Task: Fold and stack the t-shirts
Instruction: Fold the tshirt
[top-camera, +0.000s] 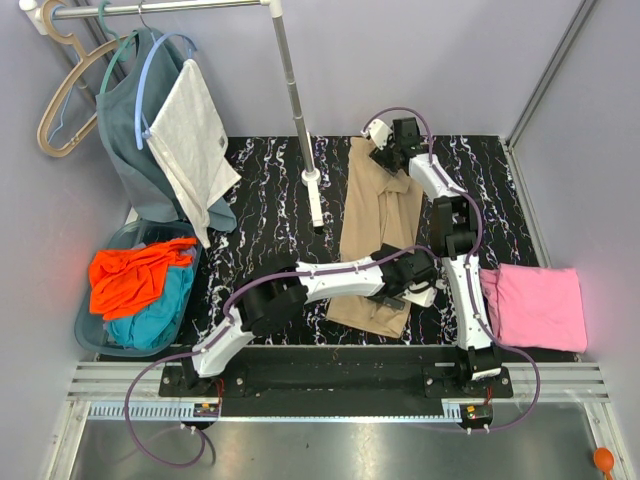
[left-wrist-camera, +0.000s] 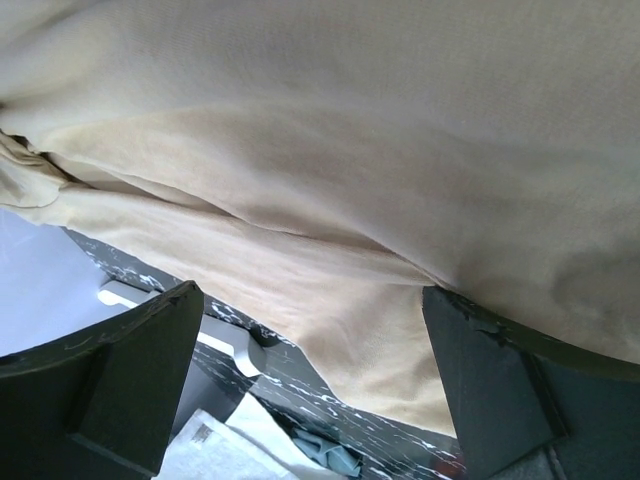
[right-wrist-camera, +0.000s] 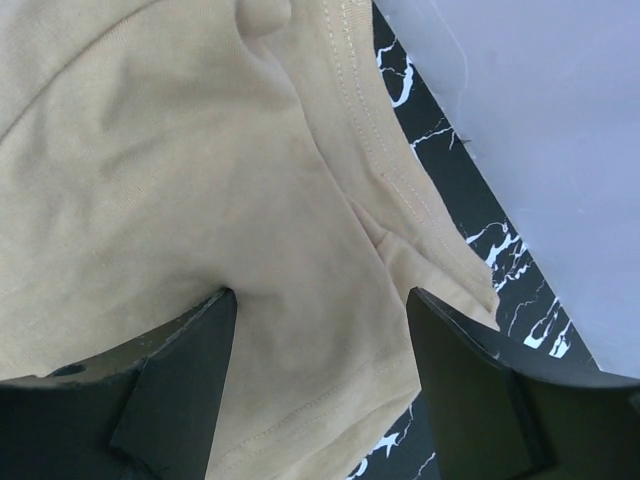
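Note:
A tan t-shirt (top-camera: 375, 235) lies folded into a long strip down the middle of the black marbled table (top-camera: 270, 240). My left gripper (top-camera: 424, 284) is at the strip's left edge, toward the near end. It stands open, with the tan cloth's edge (left-wrist-camera: 380, 330) lying between its fingers (left-wrist-camera: 130, 380). My right gripper (top-camera: 386, 150) is at the strip's far end, open, its fingers (right-wrist-camera: 480, 390) set down on either side of a tan fold with a stitched hem (right-wrist-camera: 330, 330). A folded pink t-shirt (top-camera: 535, 305) lies at the near right. An orange t-shirt (top-camera: 130, 278) and a teal one (top-camera: 155, 315) are bunched in a basket.
The basket (top-camera: 88, 322) stands at the near left. A clothes rack pole (top-camera: 293, 95) with a white foot (top-camera: 314, 200) rises at the back. Hangers (top-camera: 60, 110) carry a grey-teal top (top-camera: 130, 130) and a white cloth (top-camera: 190, 140). Walls close in on both sides.

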